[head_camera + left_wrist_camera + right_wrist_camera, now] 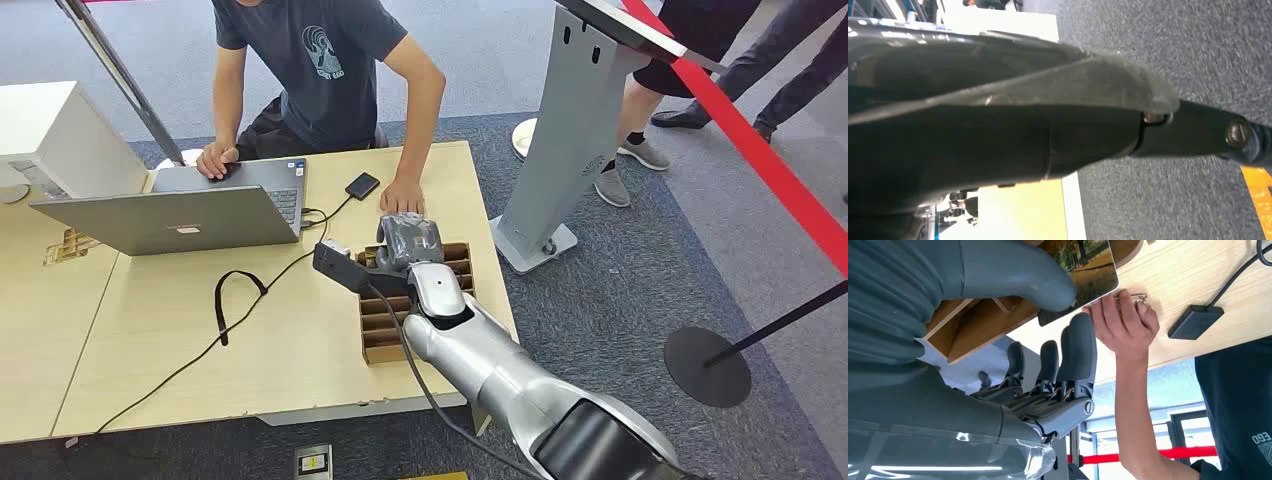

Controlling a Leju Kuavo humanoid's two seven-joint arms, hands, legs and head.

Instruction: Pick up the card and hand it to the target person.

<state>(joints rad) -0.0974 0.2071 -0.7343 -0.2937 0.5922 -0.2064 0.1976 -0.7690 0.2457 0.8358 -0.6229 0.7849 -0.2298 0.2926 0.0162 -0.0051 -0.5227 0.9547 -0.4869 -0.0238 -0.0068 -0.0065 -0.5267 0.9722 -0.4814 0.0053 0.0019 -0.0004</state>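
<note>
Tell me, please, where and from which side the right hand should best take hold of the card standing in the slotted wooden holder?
Grip the card by its exposed edge, which sticks out of the wooden holder; the rest sits in a slot. Coming from above seems best, thumb on one flat face and fingers on the other, as the right hand is already placed.

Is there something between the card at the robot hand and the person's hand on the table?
Nothing visible. The right robot hand is open around the card in the wooden box, and the person's hand lies just beyond its edge.

Bright even light, blurred left-wrist view.
</note>
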